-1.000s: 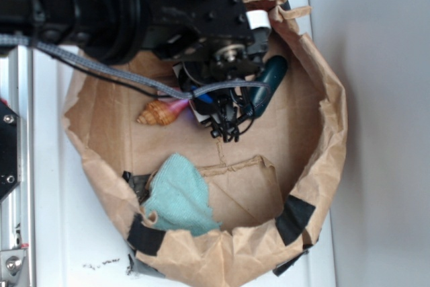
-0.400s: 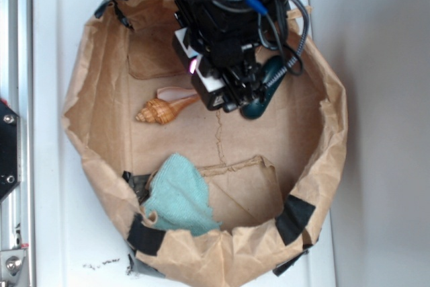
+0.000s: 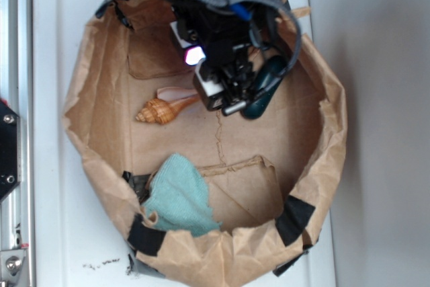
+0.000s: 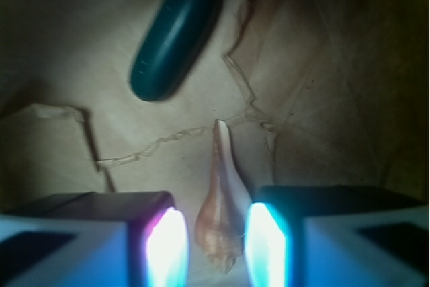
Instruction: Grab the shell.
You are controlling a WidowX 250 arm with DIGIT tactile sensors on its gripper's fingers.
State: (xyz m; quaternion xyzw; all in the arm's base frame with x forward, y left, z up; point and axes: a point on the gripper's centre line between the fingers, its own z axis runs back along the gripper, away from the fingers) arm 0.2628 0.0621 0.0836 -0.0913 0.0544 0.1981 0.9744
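1. While the gripper (image 4: pixel 215 243) hangs open, we see the shell (image 4: pixel 220 214) framed between its two lit fingers (image 4: pixel 168 243) at the bottom centre of the wrist view, gaps on both sides, nothing pinched.
2. Shell in the exterior view: shell (image 3: pixel 163 107) lies flat on the bag (image 3: pixel 101 45) floor, left of centre; gripper (image 3: pixel 228 95) sits at centre-top, its fingers visible just up and right of the shell.
3. Done, as we read it: approach and lateral alignment. Pointed tail runs up-frame in the wrist view, the fat body is in the gap.
4. Left: final descent if height is short (we can't tell height), close, lift.
5. Capsule (image 4: pixel 176 33) is upper left in the wrist view, well apart from the shell. Cloth (image 3: pixel 178 196) sits bottom left in the exterior view, also clear.
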